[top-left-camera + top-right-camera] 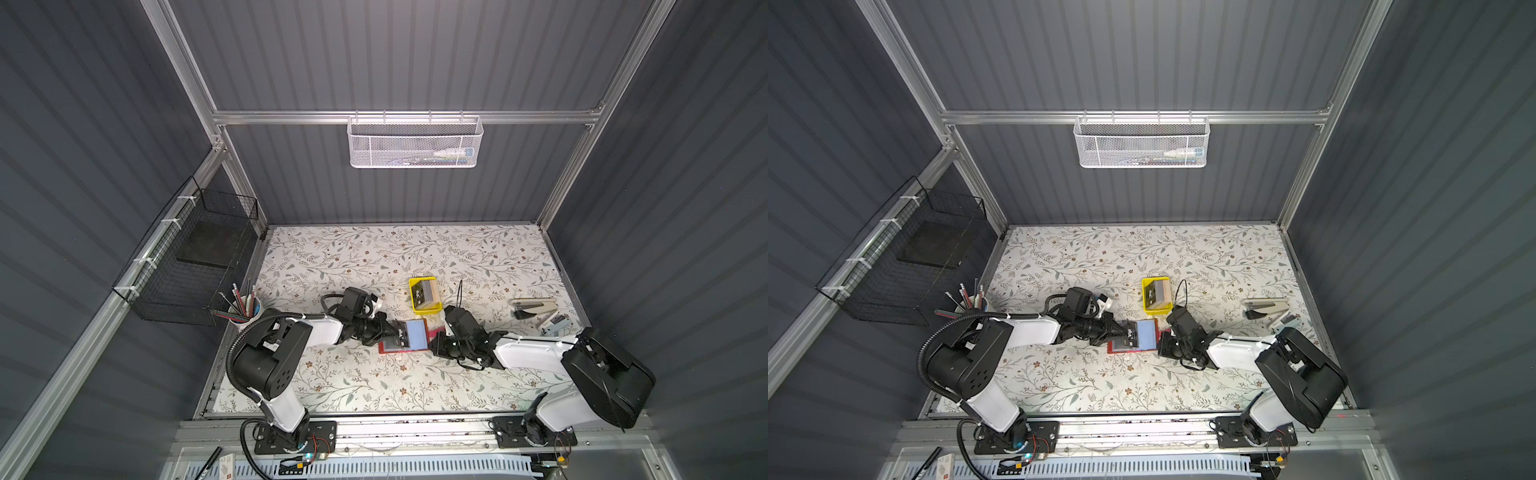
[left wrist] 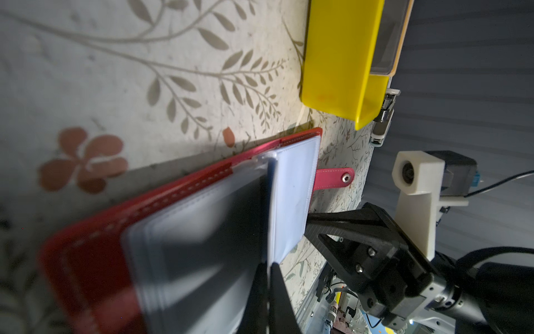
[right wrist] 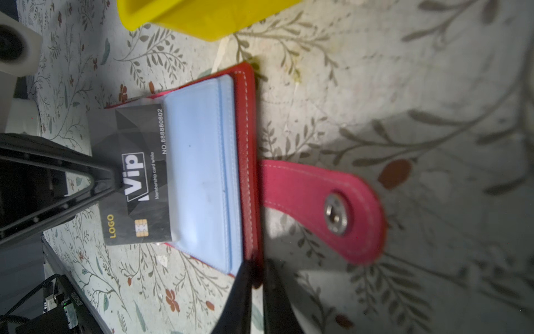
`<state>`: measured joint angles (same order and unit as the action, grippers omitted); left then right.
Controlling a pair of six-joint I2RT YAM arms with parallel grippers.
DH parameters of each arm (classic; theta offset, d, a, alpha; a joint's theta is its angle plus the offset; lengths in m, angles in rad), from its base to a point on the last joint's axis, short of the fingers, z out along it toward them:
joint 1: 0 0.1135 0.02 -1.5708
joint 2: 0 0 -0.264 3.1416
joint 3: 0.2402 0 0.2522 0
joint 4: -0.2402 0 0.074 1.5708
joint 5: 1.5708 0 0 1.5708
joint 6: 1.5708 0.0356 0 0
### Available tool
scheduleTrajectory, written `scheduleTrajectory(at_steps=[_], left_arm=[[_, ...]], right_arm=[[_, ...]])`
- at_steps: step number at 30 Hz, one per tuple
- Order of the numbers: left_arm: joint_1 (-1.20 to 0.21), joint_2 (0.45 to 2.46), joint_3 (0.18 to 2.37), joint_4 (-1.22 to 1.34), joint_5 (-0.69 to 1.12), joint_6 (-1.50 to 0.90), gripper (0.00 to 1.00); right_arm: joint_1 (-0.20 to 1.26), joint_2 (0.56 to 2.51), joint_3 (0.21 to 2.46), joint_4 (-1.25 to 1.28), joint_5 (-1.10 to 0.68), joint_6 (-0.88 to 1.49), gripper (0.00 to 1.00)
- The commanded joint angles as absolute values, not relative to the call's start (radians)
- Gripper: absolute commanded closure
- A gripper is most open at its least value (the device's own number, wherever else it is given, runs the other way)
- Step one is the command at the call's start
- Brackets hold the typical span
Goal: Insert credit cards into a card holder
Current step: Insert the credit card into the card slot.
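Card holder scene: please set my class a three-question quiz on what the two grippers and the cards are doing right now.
1. True or false: the left gripper grips a black card that is partly inside a clear sleeve.
2. Fill the gap: the right gripper is shut on the red cover of the ____.
3. Where do the spare cards lie?

Key
1. True.
2. card holder.
3. In the yellow tray, on the table just beyond the card holder.
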<state>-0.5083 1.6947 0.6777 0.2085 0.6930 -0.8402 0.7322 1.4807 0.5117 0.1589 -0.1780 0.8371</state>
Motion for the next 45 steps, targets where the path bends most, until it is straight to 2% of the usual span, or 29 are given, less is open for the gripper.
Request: scheduleTrajectory(at_steps=[1, 12, 19, 27, 32, 38, 45], left_arm=[[-0.502, 1.715, 0.661, 0.211, 0.710, -0.850, 0.99], [-0.507, 1.736, 0.675, 0.215, 0.725, -0.849, 0.94], [-0.509, 1.745, 0.707, 0.163, 0.701, -0.824, 0.87], [-0.515, 1.750, 0.760, 0.057, 0.658, -0.777, 0.79], [-0.520, 1.729, 0.816, -0.117, 0.559, -0.707, 0.73], [-0.521, 1.694, 0.848, -0.244, 0.479, -0.661, 0.70], [-0.536, 1.696, 0.848, -0.247, 0.481, -0.655, 0.69]], right_arm=[[0.736, 1.494, 0.532, 0.142, -0.181, 0.828, 0.87], [0.737, 1.498, 0.546, 0.123, -0.179, 0.819, 0.87], [0.736, 1.494, 0.550, 0.105, -0.178, 0.812, 0.88], [0.736, 1.494, 0.556, 0.085, -0.172, 0.807, 0.88], [0.737, 1.491, 0.567, 0.063, -0.160, 0.803, 0.87], [0.735, 1.487, 0.590, 0.036, -0.152, 0.799, 0.85], [0.726, 1.471, 0.612, 0.022, -0.153, 0.793, 0.83]])
